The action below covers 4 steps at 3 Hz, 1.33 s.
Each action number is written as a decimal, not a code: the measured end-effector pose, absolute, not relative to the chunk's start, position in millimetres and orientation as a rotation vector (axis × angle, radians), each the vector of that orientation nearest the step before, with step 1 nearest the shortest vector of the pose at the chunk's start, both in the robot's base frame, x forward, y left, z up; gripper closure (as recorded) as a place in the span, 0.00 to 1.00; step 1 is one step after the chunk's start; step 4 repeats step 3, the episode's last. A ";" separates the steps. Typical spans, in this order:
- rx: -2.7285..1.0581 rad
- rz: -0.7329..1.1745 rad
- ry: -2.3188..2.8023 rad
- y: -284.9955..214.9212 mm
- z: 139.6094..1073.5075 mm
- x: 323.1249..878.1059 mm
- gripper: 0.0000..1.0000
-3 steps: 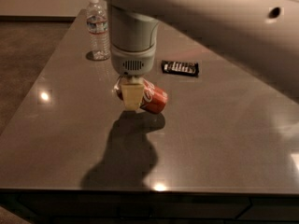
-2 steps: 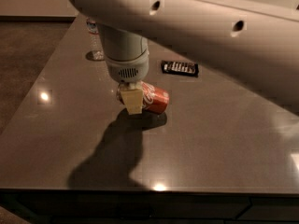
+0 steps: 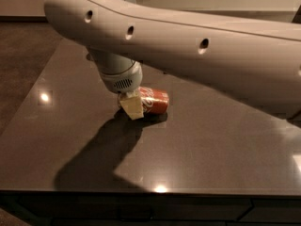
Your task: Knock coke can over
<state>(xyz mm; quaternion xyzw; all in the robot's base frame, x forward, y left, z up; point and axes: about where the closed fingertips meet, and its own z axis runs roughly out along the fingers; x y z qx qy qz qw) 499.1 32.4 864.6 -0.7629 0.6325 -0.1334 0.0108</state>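
Note:
The red coke can (image 3: pixel 154 100) lies on its side on the dark table (image 3: pixel 211 145), its white script facing the camera. My gripper (image 3: pixel 132 105) is right at the can's left end, low over the table, with a cream-coloured fingertip (image 3: pixel 132 106) touching or overlapping the can. The big white arm stretches across the upper part of the view. The water bottle is hidden behind the arm.
The table's front edge (image 3: pixel 155 190) runs along the bottom. The arm's shadow (image 3: pixel 101 154) falls on the table left of centre. Brown floor (image 3: pixel 23 51) lies beyond the left edge.
The arm has swung further across the view and now hides the water bottle and the dark flat object behind. The can lies flatter on its side than before.

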 end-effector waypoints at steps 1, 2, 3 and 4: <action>-2.375 -0.416 1.966 34.0 863.9 500.8 0.12; -2.370 -0.414 1.960 35.5 863.2 502.1 0.00; -2.370 -0.414 1.960 35.5 863.2 502.1 0.00; -2.370 -0.414 1.960 35.5 863.2 502.1 0.00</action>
